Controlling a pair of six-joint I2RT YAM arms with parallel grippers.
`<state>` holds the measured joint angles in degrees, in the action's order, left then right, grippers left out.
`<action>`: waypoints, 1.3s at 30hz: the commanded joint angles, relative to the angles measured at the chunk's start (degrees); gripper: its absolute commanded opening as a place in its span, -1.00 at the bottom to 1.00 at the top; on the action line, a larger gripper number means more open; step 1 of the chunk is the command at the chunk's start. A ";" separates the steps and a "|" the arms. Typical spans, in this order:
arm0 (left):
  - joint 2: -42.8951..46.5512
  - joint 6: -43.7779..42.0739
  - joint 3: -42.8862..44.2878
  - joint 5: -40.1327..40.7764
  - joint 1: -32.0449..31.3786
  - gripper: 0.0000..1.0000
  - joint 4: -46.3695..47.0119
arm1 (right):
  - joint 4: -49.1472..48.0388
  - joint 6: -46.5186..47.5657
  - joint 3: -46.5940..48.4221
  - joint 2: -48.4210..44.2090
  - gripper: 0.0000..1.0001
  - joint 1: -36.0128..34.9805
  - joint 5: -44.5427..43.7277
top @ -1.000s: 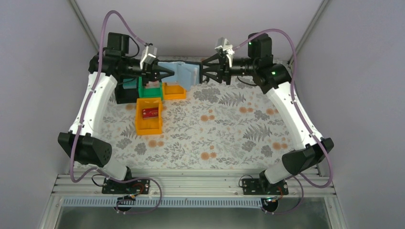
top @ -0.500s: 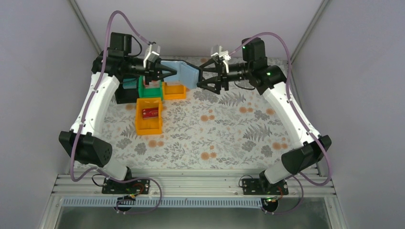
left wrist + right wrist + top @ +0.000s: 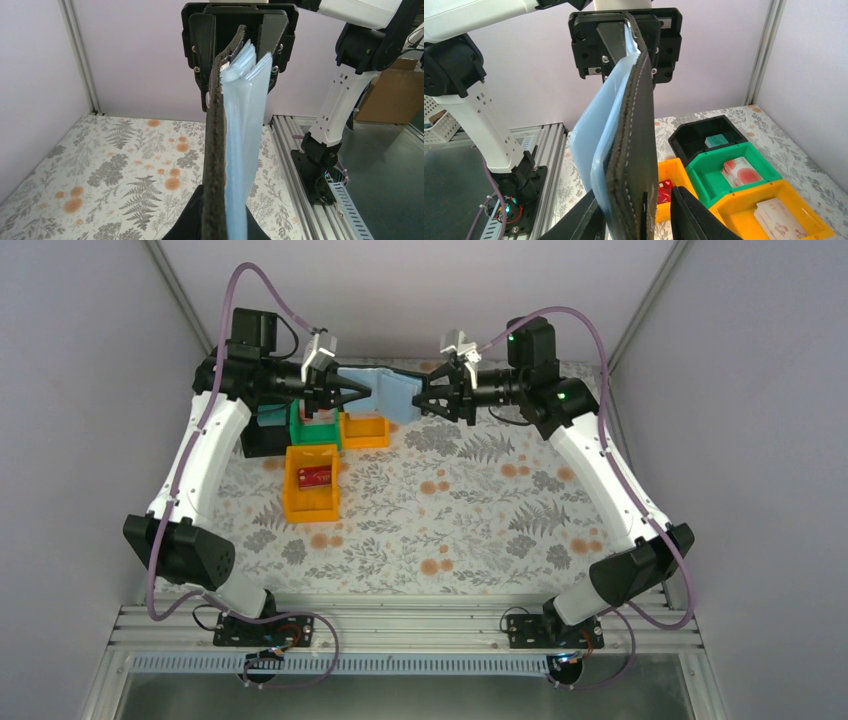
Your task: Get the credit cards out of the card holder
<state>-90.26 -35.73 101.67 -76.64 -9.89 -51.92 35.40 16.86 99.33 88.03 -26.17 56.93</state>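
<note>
Four plastic trays stand on the far left part of the floral surface (image 3: pixel 450 525).
- Black tray (image 3: pixel 258 445), leftmost: one teal card (image 3: pixel 716 141), lying flat.
- Green tray (image 3: pixel 297 425), touching the black one: one white card with red blotches (image 3: pixel 739 172).
- Larger orange tray (image 3: pixel 298 502), nearer the arms: one red card (image 3: pixel 317 476).
- Smaller orange tray (image 3: pixel 365 438), just right of the green: a small pile of pale cards (image 3: pixel 781 217) with faint reddish marks.

Left tool (image 3: pixel 362 393): clamped shut on the left end of the card holder (image 3: pixel 392 395).

Card holder: in the air between the two tools, clear of the surface, just right of the trays. It stands on edge. The black outer cover has pale stitching and a rough dark border. The pale blue inner panels are fanned slightly apart.

Right tool (image 3: pixel 418 400): jaws stand either side of the holder's right end. They do not press on it yet.
</note>
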 commanded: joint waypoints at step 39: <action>-0.20 23.92 -5.46 31.79 -4.36 1.00 18.82 | 10.63 -34.72 29.12 20.28 -0.92 -13.50 -59.22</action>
<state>-90.28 -15.73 97.80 -50.26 -13.41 -35.88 41.63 -13.63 122.21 107.50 -36.51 8.84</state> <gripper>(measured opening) 0.998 0.084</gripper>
